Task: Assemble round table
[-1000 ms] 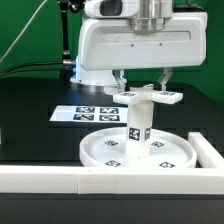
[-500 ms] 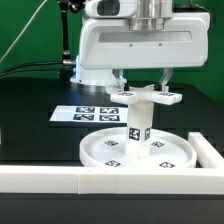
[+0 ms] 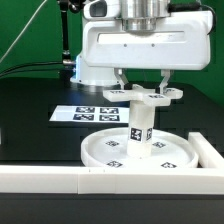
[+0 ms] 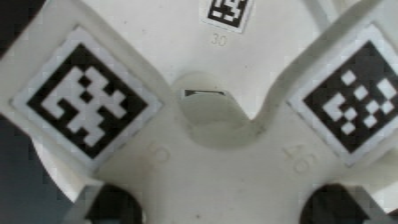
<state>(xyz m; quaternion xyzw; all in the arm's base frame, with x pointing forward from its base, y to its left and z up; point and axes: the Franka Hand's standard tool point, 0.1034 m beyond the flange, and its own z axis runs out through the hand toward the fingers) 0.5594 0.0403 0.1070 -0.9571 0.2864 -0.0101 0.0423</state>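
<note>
Exterior view. The white Franka arm (image 3: 140, 45) hangs straight down over the black bench (image 3: 30, 110). Its gripper (image 3: 143, 88) is partly closed. The two fingers (image 3: 120, 78) come down on opposite sides of the white plastic, flat cross-shaped piece (image 3: 146, 96) and clamp it between them. The jaws stand apart by the width of the part they hold.

The cross-shaped piece lies about level on the top end of the short white cylindrical post (image 3: 140, 125). Its arms reach out past the post toward both the exterior view's left and right. I cannot tell from this angle how far the piece is seated on the post.

The post stands upright at the centre of the large white round rimmed disc (image 3: 170, 155) and carries black-and-white square tags on its side. The disc lies flat on the bench, with more tags on its floor around the foot of the post.

The disc is just inside the long white border wall (image 3: 50, 180), which runs along the near edge and turns a corner at the exterior view's right. The marker board (image 3: 85, 113) lies flat on the bench behind the disc, toward the exterior view's left and apart from it. A green backdrop (image 3: 25, 30) is behind.

Wrist view. The cross-shaped piece (image 4: 214, 130) fills the frame, very close and soft in focus. Two large tags sit on arms either side of the hub, and part of a third shows on the disc's floor below.
</note>
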